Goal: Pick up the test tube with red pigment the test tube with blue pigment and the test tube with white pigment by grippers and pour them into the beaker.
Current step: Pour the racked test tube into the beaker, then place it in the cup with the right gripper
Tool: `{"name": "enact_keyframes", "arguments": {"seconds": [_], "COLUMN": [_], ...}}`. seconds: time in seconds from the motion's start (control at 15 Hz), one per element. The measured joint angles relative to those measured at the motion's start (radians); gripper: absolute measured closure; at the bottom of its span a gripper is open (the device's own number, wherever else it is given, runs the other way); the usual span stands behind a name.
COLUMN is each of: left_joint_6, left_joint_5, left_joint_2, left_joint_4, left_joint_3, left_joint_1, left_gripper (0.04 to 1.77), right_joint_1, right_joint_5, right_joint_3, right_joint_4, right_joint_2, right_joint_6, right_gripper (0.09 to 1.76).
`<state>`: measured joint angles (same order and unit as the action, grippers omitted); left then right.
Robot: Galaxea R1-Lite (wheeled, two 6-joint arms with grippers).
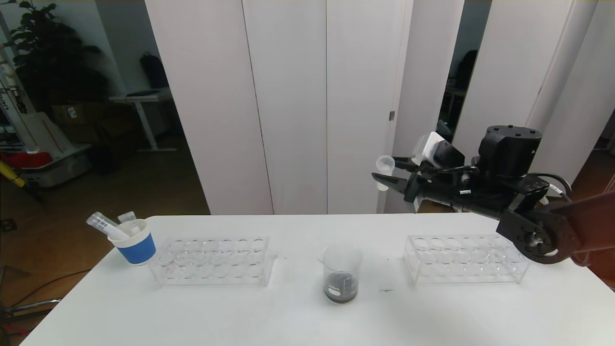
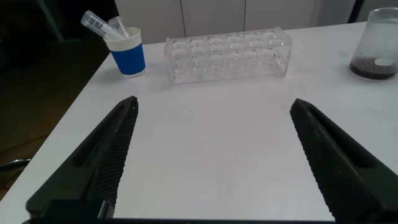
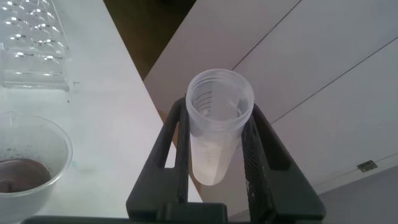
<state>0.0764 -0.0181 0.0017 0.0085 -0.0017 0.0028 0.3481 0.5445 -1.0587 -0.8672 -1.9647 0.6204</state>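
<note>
Clear test tube [image 3: 217, 124] between right end effector [image 1: 384, 179] fingers, above table.

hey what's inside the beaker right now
The beaker holds a shallow layer of dark, murky liquid at the bottom, with a pale patch printed on the glass in the left wrist view. Anything beneath that liquid is hidden.

— What's in my right tool [image 1: 384, 177]?
— A clear test tube [image 3: 214, 134], clamped, a pale film at its bottom.
— And my beaker [image 1: 341, 274]?
— Upright mid-worktop, dark liquid low inside.
</note>
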Motion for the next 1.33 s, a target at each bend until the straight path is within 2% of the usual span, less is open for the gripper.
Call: {"name": "enact_keyframes", "arguments": {"seconds": [0.27, 0.47, 0.8, 1.33], "left_joint_6": [0.000, 0.000, 0.000, 0.000], "left_joint_5": [0.000, 0.000, 0.000, 0.000], "left_joint_2": [0.000, 0.000, 0.000, 0.000], "left_joint_4": [0.000, 0.000, 0.000, 0.000], "left_joint_3": [0.000, 0.000, 0.000, 0.000], "left_joint_1": [0.000, 0.000, 0.000, 0.000], "left_gripper": [0.06, 0.06, 0.06, 0.06], "right_joint_1": [0.044, 0.054, 0.061, 0.068], "right_joint_5": [0.001, 0.003, 0.015, 0.118], "right_joint_3": [0.077, 0.116, 0.126, 0.087], "right_joint_4": [-0.116, -0.173, -0.182, -0.180], "right_joint_2": [-0.003, -0.005, -0.027, -0.080], "right_joint_6": [-0.001, 0.055, 0.215, 0.422], "right_gripper": [1.27, 1.27, 1.27, 1.27]}}
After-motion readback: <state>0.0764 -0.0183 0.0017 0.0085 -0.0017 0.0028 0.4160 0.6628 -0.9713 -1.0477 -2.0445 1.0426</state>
